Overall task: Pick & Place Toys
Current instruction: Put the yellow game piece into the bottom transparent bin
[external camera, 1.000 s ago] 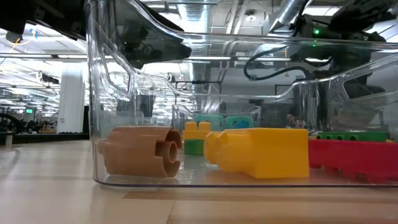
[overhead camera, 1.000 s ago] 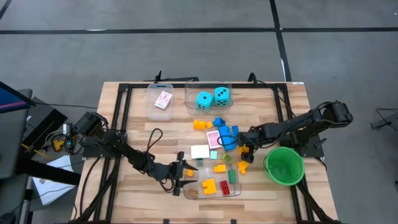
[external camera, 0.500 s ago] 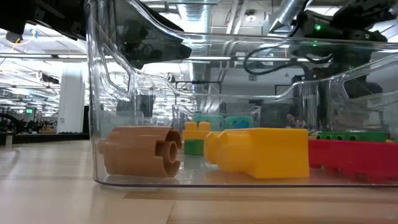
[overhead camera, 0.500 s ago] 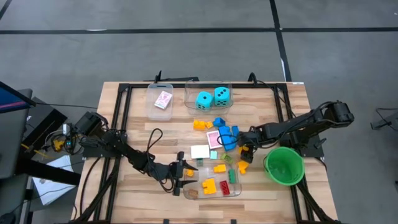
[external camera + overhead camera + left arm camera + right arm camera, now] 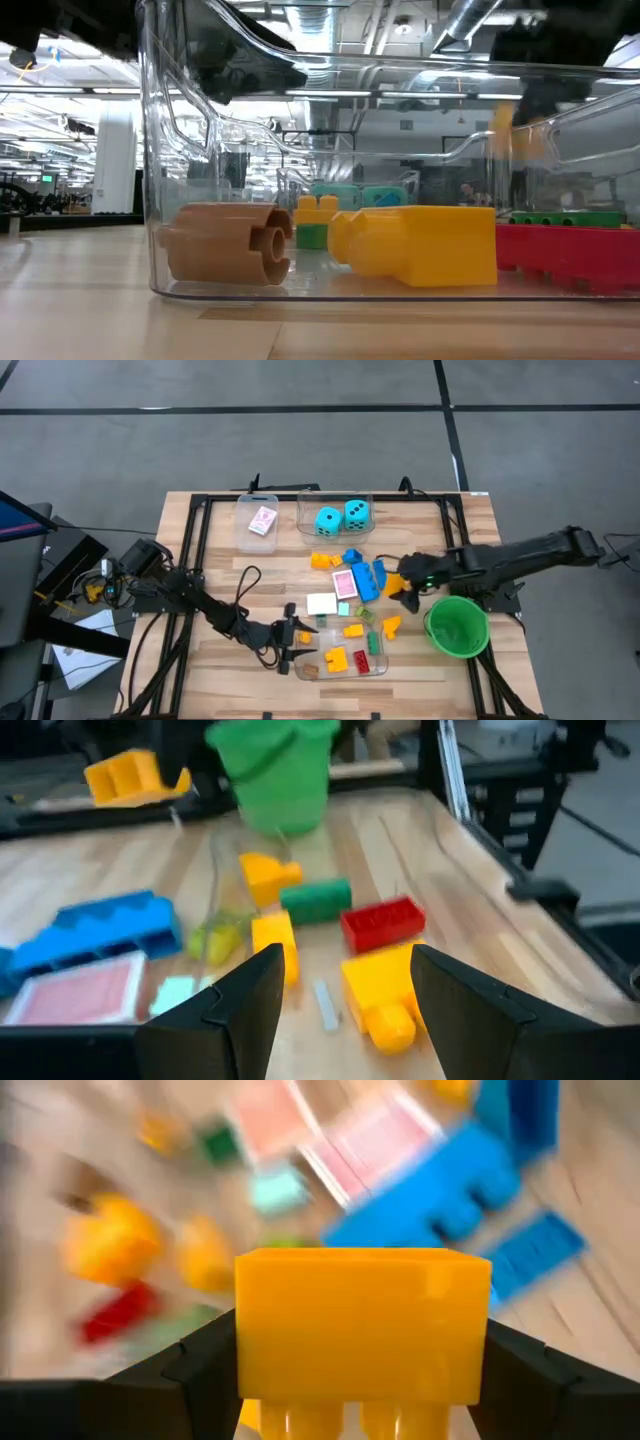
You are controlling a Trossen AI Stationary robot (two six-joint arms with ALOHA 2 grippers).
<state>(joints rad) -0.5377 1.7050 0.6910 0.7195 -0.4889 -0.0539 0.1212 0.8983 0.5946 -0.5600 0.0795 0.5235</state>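
My right gripper point(image 5: 405, 592) is shut on an orange-yellow brick point(image 5: 362, 1330), which it holds above the loose toys in the middle of the table. Under it lie blue bricks point(image 5: 366, 576), pink cards point(image 5: 345, 583), a yellow brick point(image 5: 352, 630) and an orange brick point(image 5: 390, 625). My left gripper point(image 5: 345, 995) stands open at the left end of the near clear tub point(image 5: 340, 660). That tub holds yellow point(image 5: 415, 243), red point(image 5: 570, 255), green and tan bricks. I cannot tell whether the left gripper touches the tub. My right gripper pinches the orange-yellow brick by two opposite sides point(image 5: 250, 1340) between its two fingers point(image 5: 205, 1370). The fingers slant down from the table's right side. The brick hangs lifted clear of the toys and the table.
A green round bowl point(image 5: 457, 626) stands just right of the toys, under my right arm. At the back, one clear tub holds two cyan dice point(image 5: 342, 517) and another holds a pink card point(image 5: 261, 520). A black frame borders the wooden table.
My right gripper has risen from the pile of toys with the orange-yellow brick, which is now lifted clear. It has stayed at about the same place across the table.
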